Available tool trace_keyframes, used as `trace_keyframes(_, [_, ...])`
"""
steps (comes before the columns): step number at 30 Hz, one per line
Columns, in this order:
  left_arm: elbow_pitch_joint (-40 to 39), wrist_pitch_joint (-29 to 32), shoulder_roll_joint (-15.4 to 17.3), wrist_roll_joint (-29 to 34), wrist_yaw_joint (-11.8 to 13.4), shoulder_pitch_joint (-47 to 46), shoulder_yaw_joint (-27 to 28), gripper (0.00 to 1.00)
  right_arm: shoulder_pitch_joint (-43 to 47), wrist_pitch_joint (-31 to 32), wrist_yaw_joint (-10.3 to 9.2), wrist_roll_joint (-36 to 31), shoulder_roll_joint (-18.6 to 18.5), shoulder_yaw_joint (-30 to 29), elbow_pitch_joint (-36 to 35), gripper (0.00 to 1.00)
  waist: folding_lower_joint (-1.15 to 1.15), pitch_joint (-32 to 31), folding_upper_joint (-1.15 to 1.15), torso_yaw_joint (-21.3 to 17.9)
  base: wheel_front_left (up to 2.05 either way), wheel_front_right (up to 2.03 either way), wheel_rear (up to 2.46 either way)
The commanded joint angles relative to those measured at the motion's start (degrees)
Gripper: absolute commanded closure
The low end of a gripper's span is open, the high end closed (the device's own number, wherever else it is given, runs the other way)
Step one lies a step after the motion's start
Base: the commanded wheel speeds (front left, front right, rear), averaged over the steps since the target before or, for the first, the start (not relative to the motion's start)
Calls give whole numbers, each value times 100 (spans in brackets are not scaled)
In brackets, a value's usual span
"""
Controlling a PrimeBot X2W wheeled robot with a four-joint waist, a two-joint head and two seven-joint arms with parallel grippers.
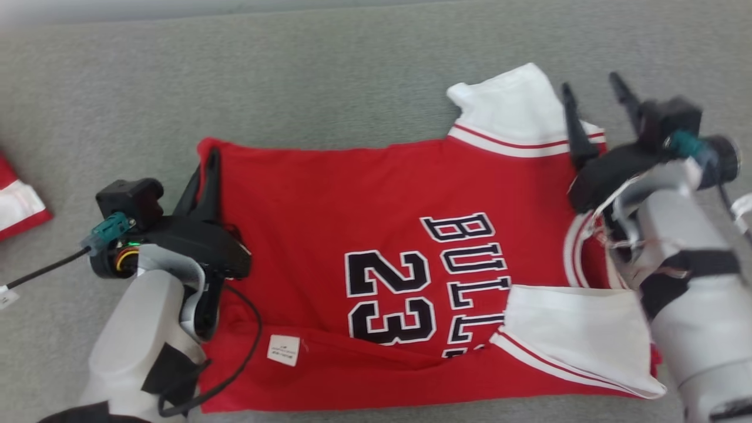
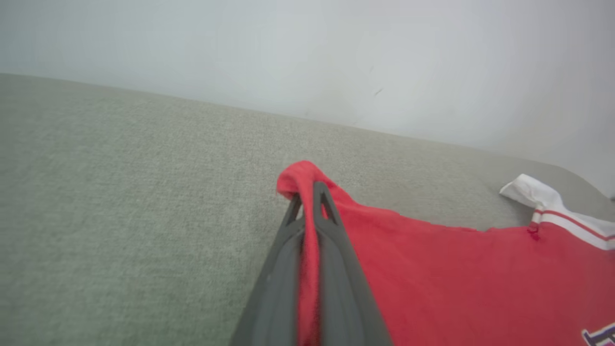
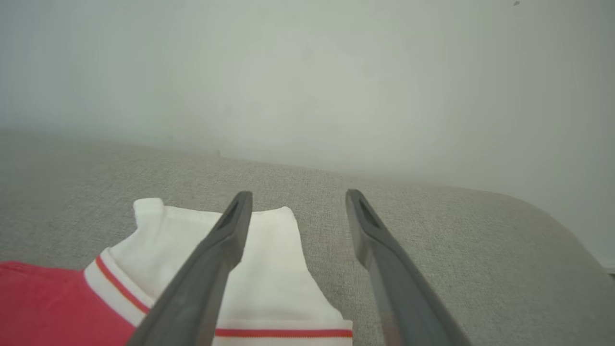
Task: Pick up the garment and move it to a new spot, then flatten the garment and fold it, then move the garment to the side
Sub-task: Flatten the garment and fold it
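While the red Bulls jersey (image 1: 329, 205) lay spread face-up on the grey fabric surface (image 1: 352, 70), number and lettering showing, my left hand (image 1: 212, 157) was clamped on the jersey's far hem corner. In the left wrist view a ridge of red cloth ran pinched between the two fingers (image 2: 336, 269) and poked out past their tips. My right hand (image 1: 590, 85) stood wide open at the jersey's opposite end, holding nothing. Its fingers straddled the edge of the far white sleeve (image 3: 269, 269), one over the cloth and the other over bare surface beside the sleeve. I could not tell whether they touched anything.

The near white sleeve (image 1: 576, 329) was already turned in over the jersey's front, and a small white label (image 1: 283, 349) showed by the near hem. I judged this to be the flatten-and-fold step, with one corner secured and the matching one still to be taken.

The next move, as I read it, called for lowering the right hand onto the sleeve end, closing on cloth alone, then drawing both far corners together evenly. Another red-and-white garment (image 1: 14, 202) lay well to the jersey's left, clear of the work.
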Motion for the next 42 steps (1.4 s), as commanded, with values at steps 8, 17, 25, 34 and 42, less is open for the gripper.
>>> trace_keyframes(8, [-761, -18, -324, 466, 10, 282, -112, 100, -1267, 827, -16, 72, -427, 121, 1343, 0, 0, 481, -1, 744, 0, 0, 0])
trace_keyframes(17, [-1227, -19, -536, 550, 10, 333, -419, 100, -1899, 1257, -16, -60, -735, 220, 2166, 0, 0, 736, -1, 1076, 0, 0, 0])
trace_keyframes(25, [-1349, -19, -562, 572, 10, 332, -478, 100, -2020, 1638, -16, -87, -753, 245, 2441, 100, 0, 779, -1, 1066, 0, 0, 0])
trace_keyframes(34, [-1256, -19, -381, 623, 10, 442, -294, 100, -2170, 584, -16, -18, -724, 246, 2239, 100, 0, 585, -1, 794, 0, 0, 0])
trace_keyframes(42, [-1163, -19, -229, 637, 10, 599, -89, 100, -1726, -19, -16, 502, -620, 443, 1852, 100, 0, 303, -1, 481, 0, 0, 0])
